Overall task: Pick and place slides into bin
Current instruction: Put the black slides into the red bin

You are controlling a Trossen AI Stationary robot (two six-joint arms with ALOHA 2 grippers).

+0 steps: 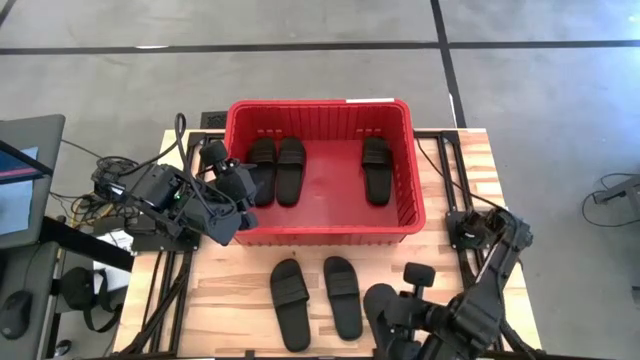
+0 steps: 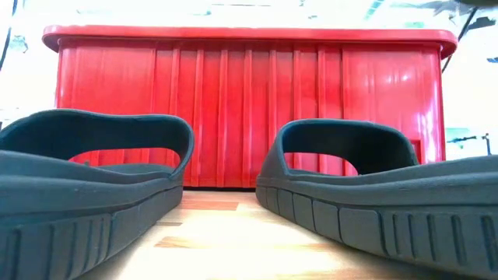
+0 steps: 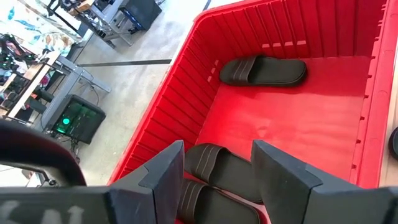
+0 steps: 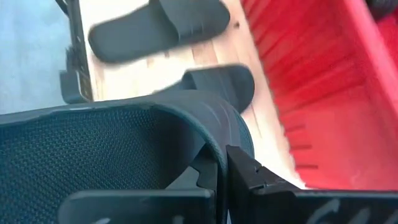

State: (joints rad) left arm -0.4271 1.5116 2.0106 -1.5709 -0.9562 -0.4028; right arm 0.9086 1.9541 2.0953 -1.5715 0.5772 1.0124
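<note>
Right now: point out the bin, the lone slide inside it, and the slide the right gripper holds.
bin [image 1: 319, 111]: high view, far rim.
lone slide [image 1: 376, 170]: high view, strap, on the bin's right side.
held slide [image 4: 112, 146]: right wrist view, textured footbed, clamped by the right gripper [image 4: 222, 177].

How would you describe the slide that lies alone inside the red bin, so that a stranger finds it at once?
Find the red bin at the table's far edge. Three black slides lie in it: a touching pair by the left gripper, and the lone slide by the opposite wall, with nothing beside it.
</note>
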